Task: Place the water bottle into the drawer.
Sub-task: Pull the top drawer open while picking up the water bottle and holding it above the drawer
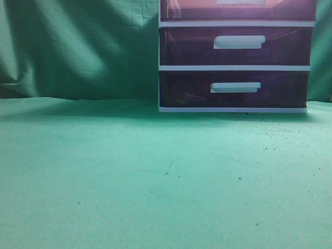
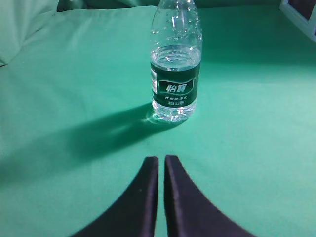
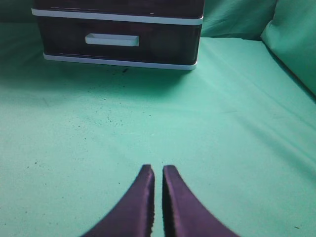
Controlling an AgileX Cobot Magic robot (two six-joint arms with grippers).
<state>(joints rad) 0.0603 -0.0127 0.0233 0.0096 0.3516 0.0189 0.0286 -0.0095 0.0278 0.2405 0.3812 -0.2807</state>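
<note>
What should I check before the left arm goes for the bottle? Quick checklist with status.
1. Water bottle upright on the green cloth: ok.
2. Left gripper lined up with the bottle: roughly ok; the bottle stands ahead, slightly right of the gripper's centre line.
3. Left gripper open wide enough to take the bottle: not ok, jaws nearly closed and holding nothing.
4. Drawer open to receive the bottle: not ok; all drawers show shut in the exterior view.
5. Right gripper free to pull the drawer: ok, empty, jaws nearly closed, facing the drawer unit.
6. Cloth between left gripper and bottle free of obstacles: ok.
</note>
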